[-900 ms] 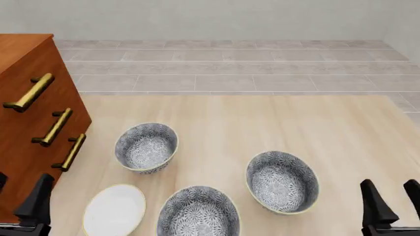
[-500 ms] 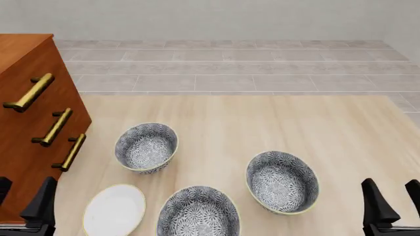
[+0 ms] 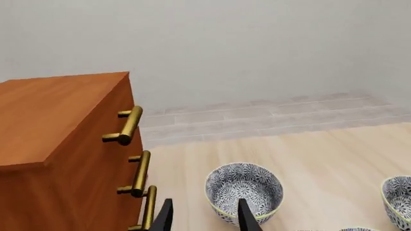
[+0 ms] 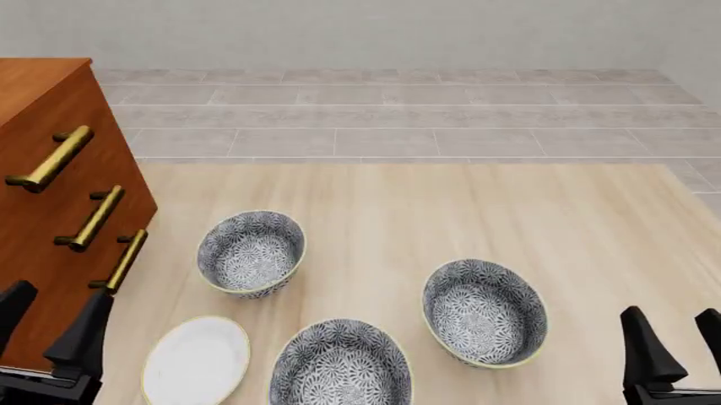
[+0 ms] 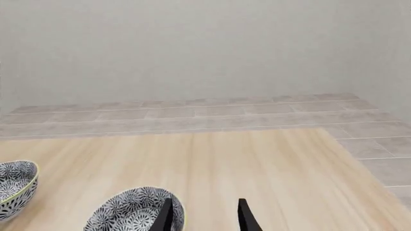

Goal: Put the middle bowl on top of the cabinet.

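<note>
The middle bowl (image 4: 340,364) stands upright on the table (image 4: 474,211), close to the near edge and between the two other bowls. It has a blue-and-white flower pattern and a thin pale-yellow rim. The left bowl (image 4: 252,252) stands further from the near edge, near the cabinet (image 4: 46,219). The right bowl (image 4: 485,312) stands towards the right side, just beside the middle bowl but not touching it. A flat white plate (image 4: 197,360) lies at the near edge, between the middle bowl and the cabinet.

The cabinet stands along the left edge of the table, its three brass handles (image 4: 90,218) facing the bowls.

The left gripper (image 4: 47,325) hangs at the near left corner, in front of the cabinet and apart from every bowl. Its fingers are spread and hold nothing. In the left wrist view the fingertips (image 3: 245,216) appear just in front of the left bowl.

The right gripper (image 4: 674,344) is at the near right corner, well apart from the right bowl. Its fingers are also spread and empty.
</note>
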Action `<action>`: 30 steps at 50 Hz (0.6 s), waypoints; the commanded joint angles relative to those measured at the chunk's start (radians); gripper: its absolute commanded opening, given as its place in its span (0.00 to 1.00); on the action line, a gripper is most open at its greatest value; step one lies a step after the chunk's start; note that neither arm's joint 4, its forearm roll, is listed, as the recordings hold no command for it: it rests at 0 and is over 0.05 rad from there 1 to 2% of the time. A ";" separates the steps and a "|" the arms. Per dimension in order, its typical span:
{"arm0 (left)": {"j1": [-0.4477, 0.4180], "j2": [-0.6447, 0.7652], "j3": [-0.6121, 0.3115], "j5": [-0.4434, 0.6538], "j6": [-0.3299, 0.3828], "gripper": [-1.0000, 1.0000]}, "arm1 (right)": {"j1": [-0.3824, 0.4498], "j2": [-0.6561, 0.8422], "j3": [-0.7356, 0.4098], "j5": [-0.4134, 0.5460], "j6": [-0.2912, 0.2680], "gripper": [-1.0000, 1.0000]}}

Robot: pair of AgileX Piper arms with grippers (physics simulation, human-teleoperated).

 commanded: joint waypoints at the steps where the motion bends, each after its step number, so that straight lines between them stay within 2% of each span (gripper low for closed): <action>1: -0.101 0.105 -0.056 -0.042 0.055 1.00 | 0.004 0.003 -0.001 0.002 0.001 1.00; 9: -0.206 0.264 -0.145 -0.065 0.043 1.00 | -0.003 0.003 0.000 0.006 0.004 1.00; 15: -0.257 0.304 -0.204 -0.061 0.075 1.00 | -0.012 0.003 -0.002 0.010 0.010 1.00; 26: -0.401 0.404 -0.330 -0.003 0.125 1.00 | -0.028 0.000 -0.006 0.017 0.014 1.00; 28: -0.409 0.416 -0.347 0.004 0.117 1.00 | -0.029 0.000 -0.006 0.018 0.013 1.00; 30: -0.424 0.449 -0.404 0.033 0.105 1.00 | -0.031 -0.001 -0.006 0.019 0.013 1.00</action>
